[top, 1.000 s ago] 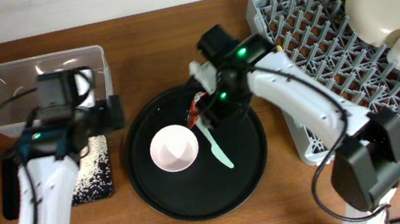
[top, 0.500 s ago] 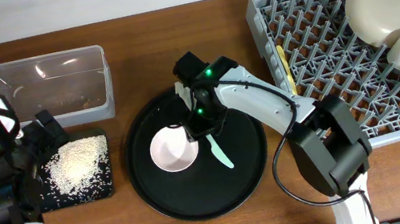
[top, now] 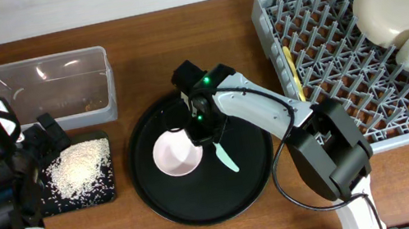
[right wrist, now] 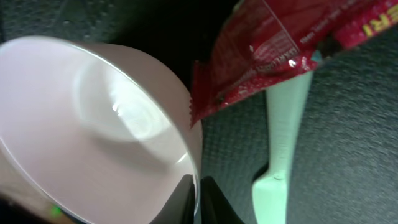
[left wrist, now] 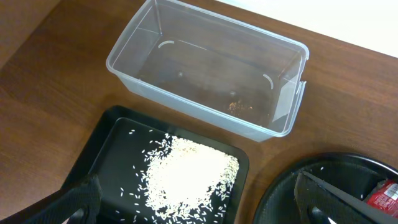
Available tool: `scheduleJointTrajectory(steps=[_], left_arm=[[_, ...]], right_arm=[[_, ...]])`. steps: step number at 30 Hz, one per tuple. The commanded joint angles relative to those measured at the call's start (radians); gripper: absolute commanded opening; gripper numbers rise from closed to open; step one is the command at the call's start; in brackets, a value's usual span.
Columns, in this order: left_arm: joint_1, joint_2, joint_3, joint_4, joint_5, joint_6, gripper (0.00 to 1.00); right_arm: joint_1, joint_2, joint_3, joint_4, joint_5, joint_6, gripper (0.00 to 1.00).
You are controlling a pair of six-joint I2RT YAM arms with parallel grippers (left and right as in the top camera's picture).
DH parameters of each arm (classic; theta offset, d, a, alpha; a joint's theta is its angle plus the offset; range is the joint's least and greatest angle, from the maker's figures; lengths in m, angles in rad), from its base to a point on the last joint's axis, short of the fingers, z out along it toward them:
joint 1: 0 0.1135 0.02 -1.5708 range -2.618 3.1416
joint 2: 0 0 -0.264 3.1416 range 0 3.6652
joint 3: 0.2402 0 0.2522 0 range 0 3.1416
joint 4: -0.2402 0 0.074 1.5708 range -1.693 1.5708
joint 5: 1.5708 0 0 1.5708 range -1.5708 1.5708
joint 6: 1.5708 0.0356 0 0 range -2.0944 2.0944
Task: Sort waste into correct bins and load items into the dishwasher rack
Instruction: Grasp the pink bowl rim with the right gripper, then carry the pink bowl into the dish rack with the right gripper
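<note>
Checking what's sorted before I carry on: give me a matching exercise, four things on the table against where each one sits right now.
Things
1. rice heap
2. mint-green knife
3. cream plate
4. clear tub

Places
A. in the grey rack
B. straight on the wooden table
C. on the shallow black tray
D. on the round black tray, beside the pink-rimmed bowl

Pairs: 1-C, 2-D, 3-A, 4-B
</note>
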Motion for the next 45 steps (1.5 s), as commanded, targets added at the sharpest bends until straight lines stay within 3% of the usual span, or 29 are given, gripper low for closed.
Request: scheduleJointTrajectory(steps=[1, 4, 6, 11, 14, 18, 24, 30, 40, 43, 45], left_arm=[[0.005, -0.005, 0.017, 0.002, -0.004, -0.013, 0.99], [0.005, -0.005, 0.017, 0.002, -0.004, -0.013, 0.99], [0.005, -0.005, 0.017, 0.002, -0.004, -0.013, 0.99], [0.005, -0.005, 0.017, 0.002, -0.004, -0.013, 0.99], [0.005, -0.005, 0.017, 0.002, -0.004, -0.013, 0.99], [0.005, -0.005, 0.017, 0.002, -0.004, -0.013, 0.99], [0.005, -0.005, 0.017, 0.002, -0.004, -0.013, 0.99], [0.005, -0.005, 0.017, 0.002, -0.004, -0.013, 0.99], [0.005, -0.005, 0.017, 0.002, -0.004, -0.013, 0.99], [0.005, -0.005, 0.017, 0.002, -0.004, -0.013, 0.99], [0.005, -0.005, 0.017, 0.002, -0.004, -0.013, 0.99]], right_arm=[[0.005, 0.013, 0.0, -0.012, 0.071, 0.004, 0.06], [0.005, 0.013, 0.0, -0.003, 0.074, 0.005, 0.06], [0.005, 0.013, 0.0, 0.003, 0.073, 0.005, 0.22], [0.02, 0.013, -0.002, 0.013, 0.073, 0.025, 0.27], [0.032, 0.013, -0.002, 0.026, 0.078, 0.025, 0.2], [0.034, 0.016, -0.009, 0.024, 0.077, 0.028, 0.26], [0.034, 0.016, -0.014, 0.031, 0.077, 0.028, 0.05], [0.03, 0.014, -0.003, 0.011, 0.089, 0.024, 0.04], [0.037, -0.092, 0.221, -0.215, 0.303, -0.063, 0.04], [0.037, -0.106, 0.311, -0.294, 0.5, -0.07, 0.05], [0.032, -0.108, 0.398, -0.362, 0.73, -0.071, 0.04]])
